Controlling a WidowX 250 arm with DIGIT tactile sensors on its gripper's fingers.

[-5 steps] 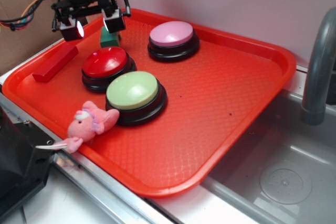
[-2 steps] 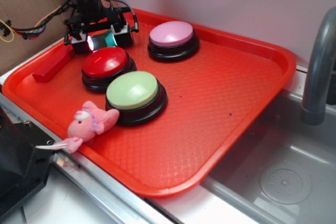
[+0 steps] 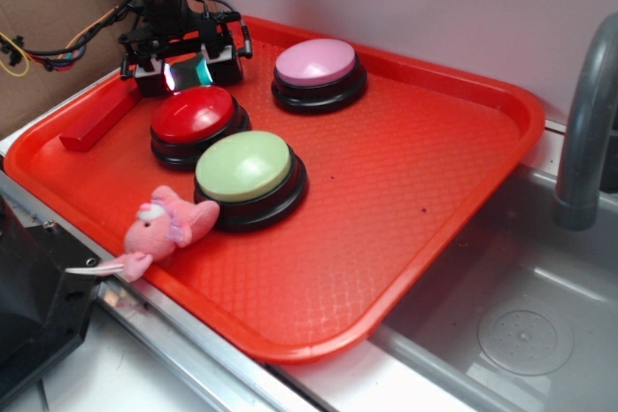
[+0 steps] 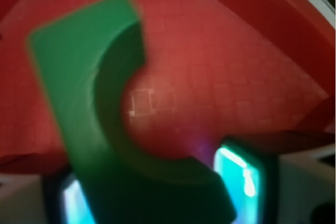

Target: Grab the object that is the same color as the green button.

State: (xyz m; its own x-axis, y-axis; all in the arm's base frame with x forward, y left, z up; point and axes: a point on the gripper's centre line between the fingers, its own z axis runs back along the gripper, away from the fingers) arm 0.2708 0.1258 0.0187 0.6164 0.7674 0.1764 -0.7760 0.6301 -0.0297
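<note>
The dark green block [image 3: 190,72] stands at the tray's back left, behind the red-topped button. It has a curved cut-out and fills the wrist view [image 4: 79,77]. My gripper [image 3: 188,72] is lowered around it, one finger on each side. In the wrist view the gripper [image 4: 157,192] has the block between its glowing pads [image 4: 239,174], with a small gap still showing at the right pad. The jaws are open and not clamped. The pale-green button [image 3: 243,166] sits on its black base near the tray's front left.
A red-topped button [image 3: 193,115] is right in front of the gripper and a pink-topped button [image 3: 317,63] is to its right. A long red bar [image 3: 101,115] lies at the left, a pink plush toy [image 3: 164,229] at the red tray's [image 3: 463,84] front rim. A sink [image 3: 521,335] and a faucet [image 3: 584,123] are at the right.
The gripper has come down from above the green block and now straddles it. In the last half second it has barely moved.
</note>
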